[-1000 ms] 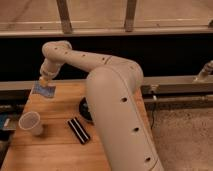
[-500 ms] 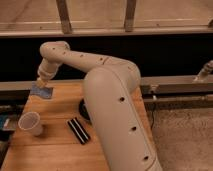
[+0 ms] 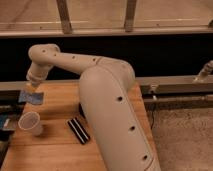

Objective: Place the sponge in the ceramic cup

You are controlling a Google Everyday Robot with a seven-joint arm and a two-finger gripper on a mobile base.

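The light-blue sponge [image 3: 31,97] hangs at the far left of the wooden table [image 3: 55,150], gripped at its top edge. My gripper [image 3: 33,89] is shut on it, at the end of the big cream arm [image 3: 107,100] that reaches from the lower right. The pale ceramic cup [image 3: 30,122] stands upright on the table, just below the sponge in the picture and nearer the camera. The sponge is clear of the cup's rim.
A black striped rectangular block [image 3: 78,130] lies on the table to the right of the cup. A dark bowl [image 3: 81,109] peeks out from behind the arm. A metal rail [image 3: 175,85] runs along the table's back, with a black wall behind it.
My gripper has carried the sponge to the left and lower in the picture, closer to the spot above the cup. The cup and the block have stayed put.
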